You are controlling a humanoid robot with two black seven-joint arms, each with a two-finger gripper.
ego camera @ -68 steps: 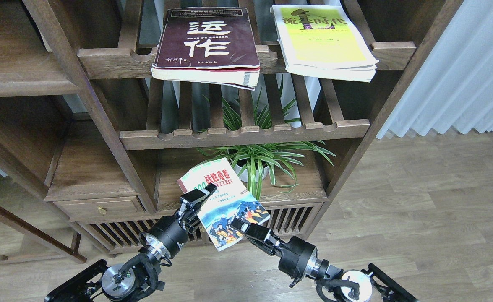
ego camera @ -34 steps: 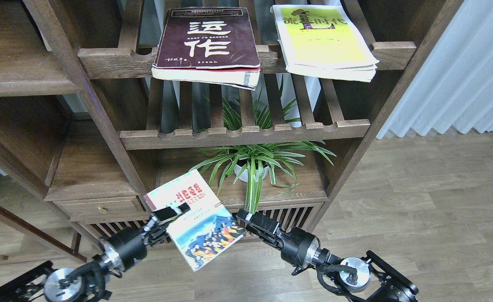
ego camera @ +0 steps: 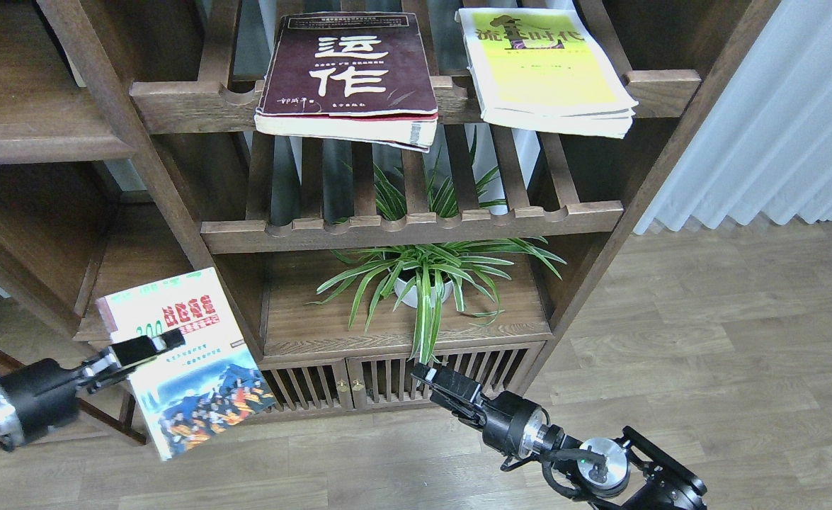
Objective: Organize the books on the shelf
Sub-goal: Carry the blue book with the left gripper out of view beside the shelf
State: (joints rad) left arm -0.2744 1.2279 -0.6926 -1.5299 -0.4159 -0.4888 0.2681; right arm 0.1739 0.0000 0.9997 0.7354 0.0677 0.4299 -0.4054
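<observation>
My left gripper (ego camera: 148,348) is shut on the small "300" book (ego camera: 196,368) with the colourful picture, holding it by its left edge at the lower left, in front of the solid dark plank shelf (ego camera: 40,145) side of the unit. The thick maroon book (ego camera: 350,71) and the yellow-green book (ego camera: 546,67) lie flat on the top slatted rack. My right gripper (ego camera: 430,375) is low at centre, empty, in front of the cabinet doors; its fingers look close together, seen end-on.
A potted spider plant (ego camera: 423,280) stands on the low shelf under the second slatted rack (ego camera: 408,227). A small drawer unit (ego camera: 132,269) sits behind the held book. White curtain (ego camera: 777,120) at right; wooden floor below.
My left arm has carried the "300" book well to the left and slightly up, away from the plant. My right gripper has let go of the book and drawn back and down.
</observation>
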